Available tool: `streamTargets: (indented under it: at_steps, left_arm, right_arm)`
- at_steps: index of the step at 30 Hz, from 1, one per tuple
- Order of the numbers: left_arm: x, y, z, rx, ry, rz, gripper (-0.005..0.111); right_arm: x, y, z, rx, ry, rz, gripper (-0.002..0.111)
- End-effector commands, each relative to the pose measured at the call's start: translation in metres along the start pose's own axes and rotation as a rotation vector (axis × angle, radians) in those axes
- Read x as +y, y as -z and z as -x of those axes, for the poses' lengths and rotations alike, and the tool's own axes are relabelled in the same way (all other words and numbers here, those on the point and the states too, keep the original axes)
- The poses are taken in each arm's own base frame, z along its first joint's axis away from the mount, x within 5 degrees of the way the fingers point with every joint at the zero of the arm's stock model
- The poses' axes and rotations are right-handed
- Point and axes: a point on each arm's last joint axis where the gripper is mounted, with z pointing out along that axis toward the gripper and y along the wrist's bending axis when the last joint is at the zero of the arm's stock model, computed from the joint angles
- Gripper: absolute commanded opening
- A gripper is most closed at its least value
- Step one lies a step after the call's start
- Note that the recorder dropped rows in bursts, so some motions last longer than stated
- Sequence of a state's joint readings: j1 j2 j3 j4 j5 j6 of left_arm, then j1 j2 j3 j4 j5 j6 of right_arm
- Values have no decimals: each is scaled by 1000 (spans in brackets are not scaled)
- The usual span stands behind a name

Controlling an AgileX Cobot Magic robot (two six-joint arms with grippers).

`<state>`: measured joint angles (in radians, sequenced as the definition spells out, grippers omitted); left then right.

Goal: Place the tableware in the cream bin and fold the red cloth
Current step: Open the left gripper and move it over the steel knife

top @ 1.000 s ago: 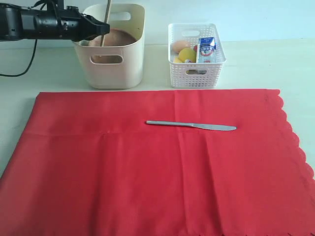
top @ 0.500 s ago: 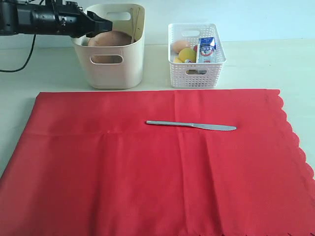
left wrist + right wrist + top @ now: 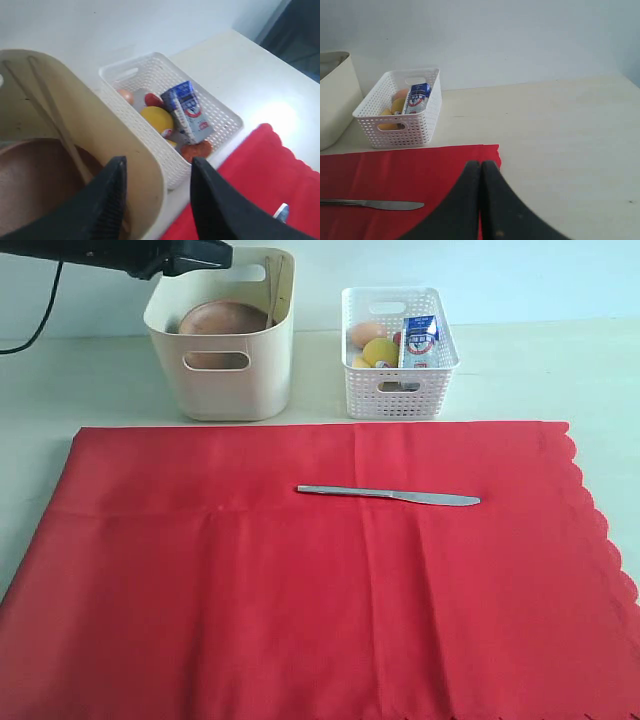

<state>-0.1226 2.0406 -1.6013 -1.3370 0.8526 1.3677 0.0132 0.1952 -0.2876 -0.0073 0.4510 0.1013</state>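
The cloth point(image 3: 300, 590) lies spread flat and unfolded over the table point(image 3: 560, 370), its scalloped edge on the 3 o'clock side in the exterior view. The knife point(image 3: 388, 495) rests on it a little above the middle, handle toward 9 o'clock and blade tip toward 3 o'clock, with nothing touching it.

Just past the cloth's far edge, at about 11 o'clock, stands the bin point(image 3: 262, 370). Inside it the plate point(image 3: 222, 318) leans tilted, and the chopsticks point(image 3: 272, 290) stand slanted against the wall on the 3 o'clock side. At about 12 to 1 o'clock from the cloth's middle, near the bin but apart from it, sits the basket point(image 3: 400, 390), holding a carton point(image 3: 419, 340), a lemon point(image 3: 379, 350) and an egg point(image 3: 362, 333).

The left gripper point(image 3: 205, 254) hangs over the bin's 10 o'clock corner. In its wrist view the left gripper point(image 3: 156, 165) has its fingers spread apart with nothing between them, above the bin's rim.

The right gripper point(image 3: 480, 165) has its fingers pressed together on nothing, out of the exterior view, well apart from the knife.
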Motion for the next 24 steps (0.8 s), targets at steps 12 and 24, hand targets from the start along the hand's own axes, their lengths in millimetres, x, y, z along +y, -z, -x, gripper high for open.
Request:
streamTargets:
  at_steps: [12,24]
  left_arm:
    - [-31,9,-17,279,44,-256,42]
    - [-92,-40,-30,460,-124,-281,42]
  right_arm:
    - [0,0,1,-15,5,-1,0]
    - [0,0,1,-15,4,-1,0]
